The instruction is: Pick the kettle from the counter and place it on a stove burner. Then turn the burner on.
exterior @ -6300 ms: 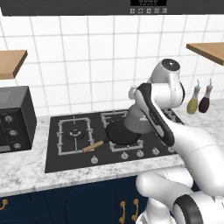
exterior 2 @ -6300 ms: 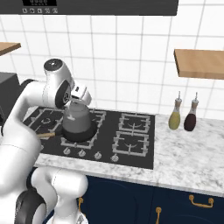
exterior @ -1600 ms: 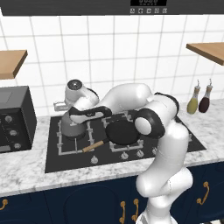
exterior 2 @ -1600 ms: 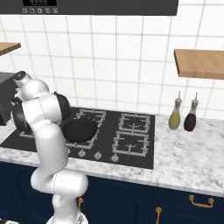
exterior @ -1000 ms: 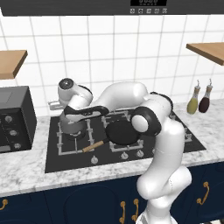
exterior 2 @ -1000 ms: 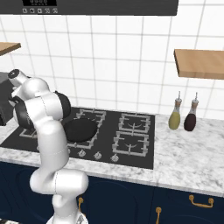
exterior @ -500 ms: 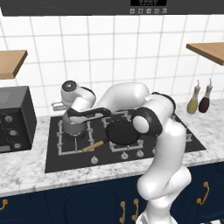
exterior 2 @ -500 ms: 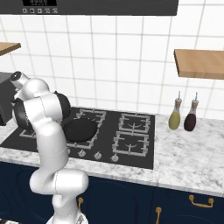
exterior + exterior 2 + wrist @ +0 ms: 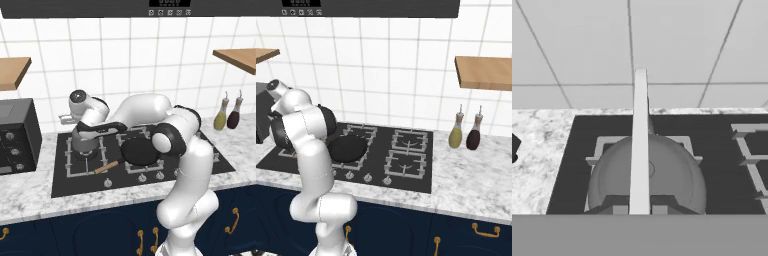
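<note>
- While the gripper (image 9: 86,134) stays closed narrowly on the kettle's thin arched handle (image 9: 640,145), the kettle (image 9: 85,145) sits over the rear-left burner grate (image 9: 599,150) of the black glass cooktop (image 9: 65,181), near that cooktop's back left corner.
- In the hand view the handle runs straight up the middle, with the rounded grey body below it and the grate's grey bars showing at both sides of the body.
- Whether the kettle's base rests fully on the grate or hangs just above it cannot be told from these views.
- The step in hand looks like the end of the placing: the kettle is off the marbled counter (image 9: 30,197) and over a stove burner, not yet let go.
- The black frying pan (image 9: 140,150) lies on the burner just to the right, its wooden handle (image 9: 107,167) pointing toward the cooktop's front edge, close to the kettle's grate.
- Next, I judge, the jaws must open and the hand rise clear of the arched handle without tipping the kettle.
- Then the arm has to reach the row of knobs (image 9: 106,183) along the cooktop's front edge and turn the one for this burner; which knob that is cannot be read here.
- The pan's handle lies between kettle and knobs, so the approach needs care.
</note>
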Tool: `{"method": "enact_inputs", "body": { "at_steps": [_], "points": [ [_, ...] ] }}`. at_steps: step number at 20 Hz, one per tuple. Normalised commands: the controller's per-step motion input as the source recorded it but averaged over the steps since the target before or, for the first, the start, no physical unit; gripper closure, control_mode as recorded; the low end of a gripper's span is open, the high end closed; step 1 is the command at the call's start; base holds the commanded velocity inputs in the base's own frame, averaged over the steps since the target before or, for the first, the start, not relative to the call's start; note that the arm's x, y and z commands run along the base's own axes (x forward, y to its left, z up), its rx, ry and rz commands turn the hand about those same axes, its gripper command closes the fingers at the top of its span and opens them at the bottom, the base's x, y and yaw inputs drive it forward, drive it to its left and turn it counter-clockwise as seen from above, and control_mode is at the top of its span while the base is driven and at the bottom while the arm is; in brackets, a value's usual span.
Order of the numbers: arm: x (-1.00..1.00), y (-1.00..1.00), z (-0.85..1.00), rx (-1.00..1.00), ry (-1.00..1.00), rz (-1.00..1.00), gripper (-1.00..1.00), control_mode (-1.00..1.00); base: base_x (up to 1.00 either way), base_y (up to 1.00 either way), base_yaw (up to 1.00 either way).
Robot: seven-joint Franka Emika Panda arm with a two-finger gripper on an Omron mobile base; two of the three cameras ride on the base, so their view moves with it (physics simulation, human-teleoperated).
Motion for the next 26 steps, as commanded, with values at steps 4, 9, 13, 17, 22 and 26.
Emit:
{"method": "enact_inputs", "body": {
  "at_steps": [4,9,13,17,22,26],
  "points": [
    [0.00,0.04,0.09,0.00,0.09,-0.07,1.00,-1.00,0.00,0.00,0.00],
    [0.00,0.10,0.00,0.00,0.10,-0.06,1.00,-1.00,0.00,0.00,0.00],
    [0.03,0.11,-0.07,0.00,0.02,-0.03,1.00,-1.00,0.00,0.00,0.00],
    [0.14,0.00,-0.13,0.00,0.00,0.00,1.00,-1.00,0.00,0.00,0.00],
    [0.12,0.00,-0.24,0.00,0.00,0.00,1.00,-1.00,0.00,0.00,0.00],
    [0.09,0.00,-0.42,-0.02,0.00,0.00,1.00,-1.00,0.00,0.00,0.00]
  ]
}}
